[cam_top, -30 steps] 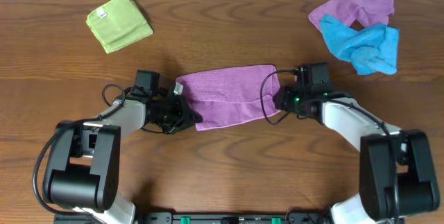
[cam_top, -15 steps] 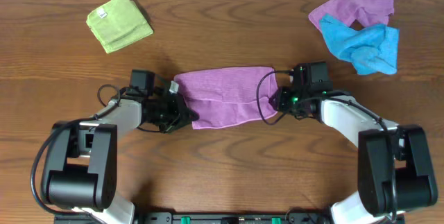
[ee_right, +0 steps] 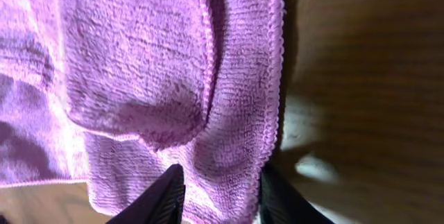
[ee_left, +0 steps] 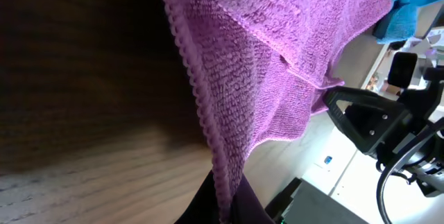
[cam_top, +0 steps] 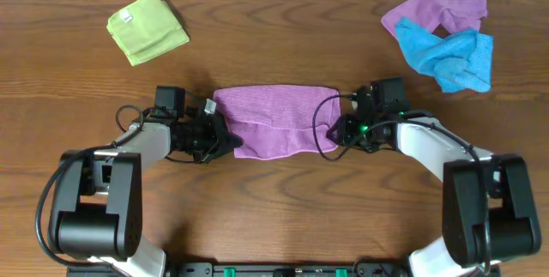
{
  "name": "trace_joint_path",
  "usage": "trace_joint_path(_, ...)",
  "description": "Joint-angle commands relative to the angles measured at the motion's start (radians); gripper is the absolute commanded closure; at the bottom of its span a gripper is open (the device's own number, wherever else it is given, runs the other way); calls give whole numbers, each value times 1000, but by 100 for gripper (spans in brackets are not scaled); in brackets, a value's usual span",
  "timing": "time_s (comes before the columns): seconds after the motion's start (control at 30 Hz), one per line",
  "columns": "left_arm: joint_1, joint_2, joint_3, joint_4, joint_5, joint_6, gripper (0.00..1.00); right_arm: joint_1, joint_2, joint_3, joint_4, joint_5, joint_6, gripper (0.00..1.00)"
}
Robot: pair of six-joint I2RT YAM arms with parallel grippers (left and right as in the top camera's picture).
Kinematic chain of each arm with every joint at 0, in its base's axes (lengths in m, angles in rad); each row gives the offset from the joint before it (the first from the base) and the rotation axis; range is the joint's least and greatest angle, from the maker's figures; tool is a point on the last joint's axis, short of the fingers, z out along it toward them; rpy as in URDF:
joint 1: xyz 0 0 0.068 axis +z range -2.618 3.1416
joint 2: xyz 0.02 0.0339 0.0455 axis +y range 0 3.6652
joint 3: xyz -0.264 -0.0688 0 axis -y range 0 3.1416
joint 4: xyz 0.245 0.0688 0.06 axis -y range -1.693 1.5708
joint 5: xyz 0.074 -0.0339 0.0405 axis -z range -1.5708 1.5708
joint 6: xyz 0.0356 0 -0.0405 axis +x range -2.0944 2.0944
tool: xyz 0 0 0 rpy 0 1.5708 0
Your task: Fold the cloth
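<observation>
The lilac-purple cloth (cam_top: 274, 119) lies folded in a wide band at the table's middle. My left gripper (cam_top: 225, 142) is at its front left corner, shut on the cloth's edge, which runs pinched between the fingers in the left wrist view (ee_left: 225, 207). My right gripper (cam_top: 334, 131) is at the front right corner. In the right wrist view its fingers (ee_right: 222, 200) stand apart with bunched cloth (ee_right: 139, 78) filling the gap between them.
A folded lime-green cloth (cam_top: 147, 27) lies at the far left. A second purple cloth (cam_top: 433, 9) and a bright blue cloth (cam_top: 450, 58) lie crumpled together at the far right. Bare wood surrounds the middle cloth.
Both grippers have shifted a little to the left, and the cloth has moved left with them. Its shape is nearly the same.
</observation>
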Motion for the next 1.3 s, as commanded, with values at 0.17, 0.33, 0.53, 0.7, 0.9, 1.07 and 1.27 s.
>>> trace_joint_path(0.17, 9, -5, 26, -3, 34, 18, 94, 0, 50, -40, -38, 24, -53, 99)
trace_joint_path(0.33, 9, -6, 58, -3, 108, 16, 94, -4, 36, -32, -36, -29, -65, 99)
trace_joint_path(0.53, 9, -11, 174, -30, 180, -62, 94, -17, -136, 32, -62, -127, -67, 99)
trace_joint_path(0.7, 9, -24, 350, -88, 194, -88, 94, -17, -344, 128, -114, -45, -59, 99)
trace_joint_path(0.9, 8, -25, 500, -112, 171, -95, 94, -17, -429, 189, -117, -8, -43, 99)
trace_joint_path(1.07, 8, -25, 614, -112, 152, -116, 94, -17, -429, 230, -103, 3, -18, 99)
trace_joint_path(1.27, 8, -25, 676, -111, 133, -139, 94, -17, -429, 272, -98, 11, -3, 99)
